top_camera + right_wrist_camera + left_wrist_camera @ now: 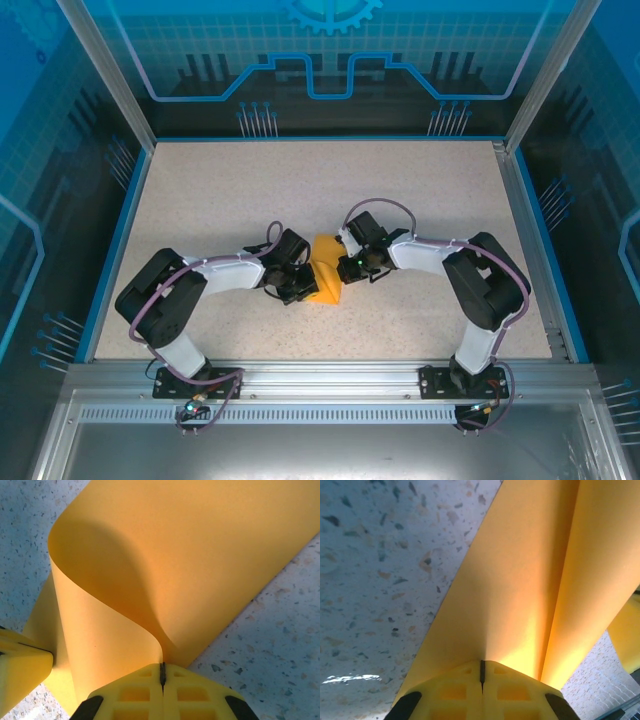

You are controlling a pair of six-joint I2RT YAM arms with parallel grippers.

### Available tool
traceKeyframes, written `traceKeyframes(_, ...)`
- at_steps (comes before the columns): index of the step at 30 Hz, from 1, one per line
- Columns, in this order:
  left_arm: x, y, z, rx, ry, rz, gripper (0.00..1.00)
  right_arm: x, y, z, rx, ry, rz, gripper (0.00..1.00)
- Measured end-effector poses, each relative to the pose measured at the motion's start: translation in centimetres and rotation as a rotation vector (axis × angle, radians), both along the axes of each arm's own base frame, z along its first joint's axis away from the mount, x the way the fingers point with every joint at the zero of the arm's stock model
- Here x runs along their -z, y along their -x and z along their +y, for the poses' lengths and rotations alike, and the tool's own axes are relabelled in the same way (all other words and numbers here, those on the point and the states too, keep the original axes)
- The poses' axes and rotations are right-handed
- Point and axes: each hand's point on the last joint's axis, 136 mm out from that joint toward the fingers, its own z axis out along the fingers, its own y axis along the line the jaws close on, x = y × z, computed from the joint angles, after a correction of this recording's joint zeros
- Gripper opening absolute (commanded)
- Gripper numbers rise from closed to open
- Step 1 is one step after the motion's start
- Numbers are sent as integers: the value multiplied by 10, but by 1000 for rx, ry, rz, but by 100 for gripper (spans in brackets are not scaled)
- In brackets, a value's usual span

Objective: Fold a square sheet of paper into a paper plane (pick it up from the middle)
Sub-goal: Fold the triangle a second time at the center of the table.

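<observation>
Nearest you, both arms reach inward from the near edge of the bench (430, 190). Left fingers (455, 692): pressed together, pinching one edge of the square sheet of paper (327, 270). Right fingers (192, 692): likewise closed on the sheet from the opposite side. Sheet: mid-bench between the two, bowed into a soft curl, partly raised off the surface. Progress, by your reckoning: sheet gripped, a first bend forming, no sharp crease, nose or wings visible, so nearly all folding is left. Beyond: speckled bench to the far wall.
</observation>
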Motion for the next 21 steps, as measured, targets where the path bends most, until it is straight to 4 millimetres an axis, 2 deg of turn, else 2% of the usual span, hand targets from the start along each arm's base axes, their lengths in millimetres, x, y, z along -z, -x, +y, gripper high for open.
traceKeyframes(15, 0, 0, 0, 7, -4, 0, 6, 4, -1, -2, 6, 17, 2, 3)
traceKeyframes(21, 0, 0, 0, 8, -4, -1, 11, 4, -1, -2, 6, 17, 3, 3)
